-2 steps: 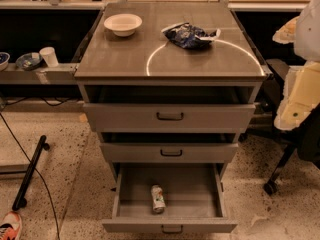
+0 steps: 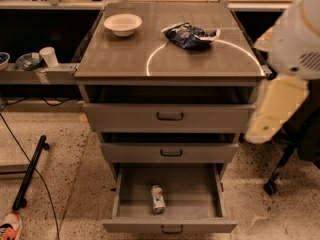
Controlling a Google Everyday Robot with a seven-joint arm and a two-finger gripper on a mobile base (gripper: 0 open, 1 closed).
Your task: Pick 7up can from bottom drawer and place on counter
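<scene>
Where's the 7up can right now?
The can lies in the open bottom drawer, just left of centre; the claw hangs at the picture's right, beside the top drawer.

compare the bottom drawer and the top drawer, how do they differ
The bottom drawer is pulled far out with its floor in view; the top drawer is out only slightly, its inside hidden. The bottom drawer holds the 7up can; no contents show in the top drawer. Both are grey with a small dark handle. The gripper hangs at the right, level with the top drawer, far from the can.
</scene>
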